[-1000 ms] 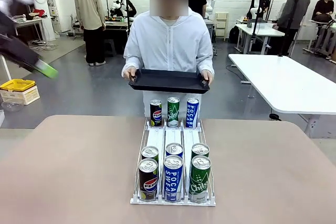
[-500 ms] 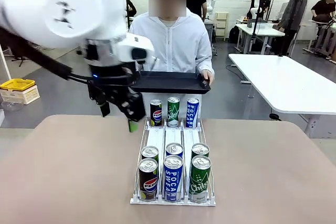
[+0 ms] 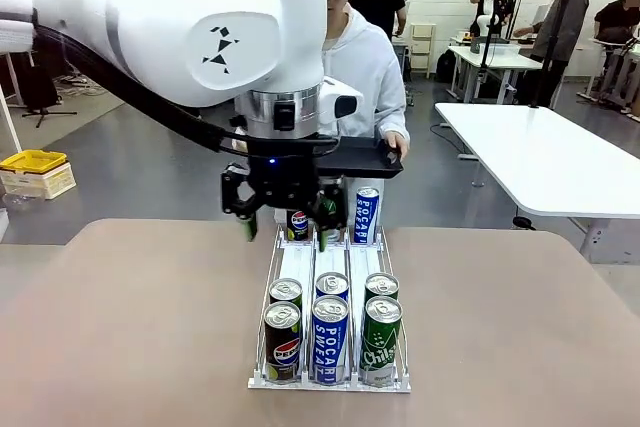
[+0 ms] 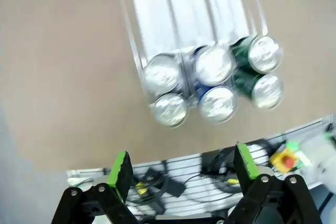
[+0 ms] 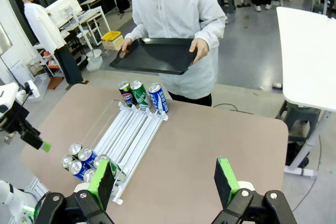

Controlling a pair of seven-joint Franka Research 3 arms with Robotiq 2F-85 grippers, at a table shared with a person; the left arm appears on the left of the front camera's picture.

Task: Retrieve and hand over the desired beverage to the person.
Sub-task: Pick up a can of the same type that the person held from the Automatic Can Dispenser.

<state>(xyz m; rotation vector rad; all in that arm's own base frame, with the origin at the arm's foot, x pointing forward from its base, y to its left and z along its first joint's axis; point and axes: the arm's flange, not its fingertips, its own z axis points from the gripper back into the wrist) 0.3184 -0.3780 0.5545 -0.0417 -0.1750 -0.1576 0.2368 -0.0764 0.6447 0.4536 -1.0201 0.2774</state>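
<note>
A white rack (image 3: 300, 265) on the brown table holds Pepsi (image 3: 283, 342), Pocari Sweat (image 3: 329, 339) and Chilsung (image 3: 380, 340) cans, in two rows at its near end and one row at its far end. My left gripper (image 3: 285, 234) hangs open high over the rack's near end, partly hiding the far row in the front view. In the left wrist view the left gripper (image 4: 182, 165) is open high above several can tops (image 4: 212, 65). My right gripper (image 5: 164, 179) is open and empty, high over the table. The person (image 5: 178, 9) in a white hooded jacket stands at the far edge holding a black tray (image 5: 157, 55) with both hands.
A long white table (image 3: 550, 157) stands to the right beyond my table. A yellow box (image 3: 33, 162) sits on the floor at far left. Bare brown tabletop (image 3: 130, 327) lies on both sides of the rack. Other people stand in the background.
My left arm has swung in from the far left to above the rack's near end, its jaws staying open. The cans, the person and the tray have not moved.
</note>
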